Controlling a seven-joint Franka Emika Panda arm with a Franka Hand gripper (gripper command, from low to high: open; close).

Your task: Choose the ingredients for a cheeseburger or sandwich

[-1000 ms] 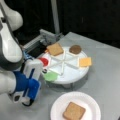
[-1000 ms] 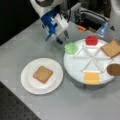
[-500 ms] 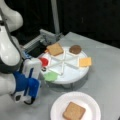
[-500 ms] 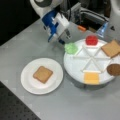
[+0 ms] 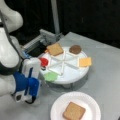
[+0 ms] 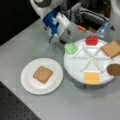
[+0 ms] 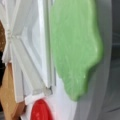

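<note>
Gripper at upper left of frame, just beside lettuce on tray edge; lettuce lies lower right of fingers; finger gap: fully open; bread slice already on plate

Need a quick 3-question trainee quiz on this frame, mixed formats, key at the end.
1. True or false: the bread slice on the white plate already has a topping on it.
2. Which ingredient lies nearest the gripper in a front view? A) cheese square B) lettuce C) patty
3. Fill in: the divided tray holds lettuce, tomato, cheese square, patty and one more ____.

Key:
1. False; the slice is bare.
2. B; the wrist view looks obliquely at the lettuce at the tray's rim.
3. Bread slice.
</note>
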